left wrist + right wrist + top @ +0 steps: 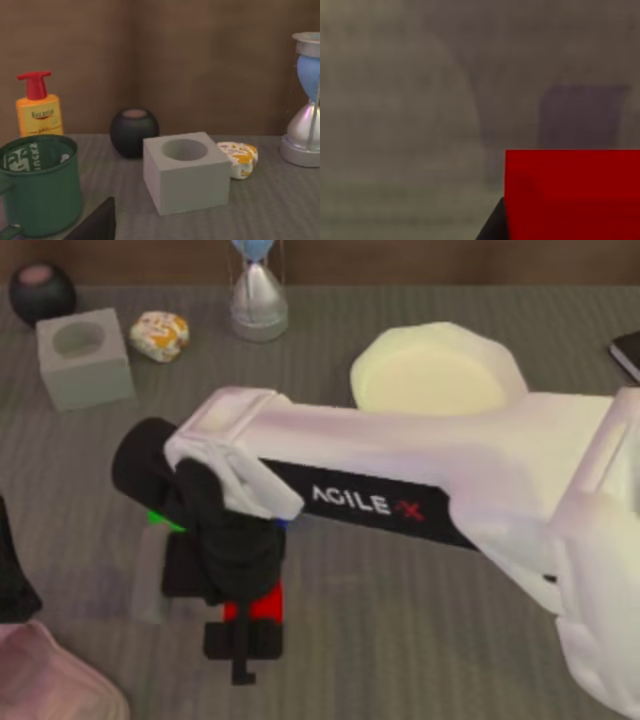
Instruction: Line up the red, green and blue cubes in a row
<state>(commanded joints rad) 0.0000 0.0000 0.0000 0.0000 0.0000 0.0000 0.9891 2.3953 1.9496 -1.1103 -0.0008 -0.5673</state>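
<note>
My right end effector grips the red cube near the tabletop's front-left, green and blue slivers hidden under my arm, so a blind placement could knock them.

Red cube pokes out under the arm; green and blue are just slivers beside it.

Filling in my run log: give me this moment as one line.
right gripper: over red cube | green cube, blue cube: mostly hidden under right arm | left arm: parked, table's left edge
</note>
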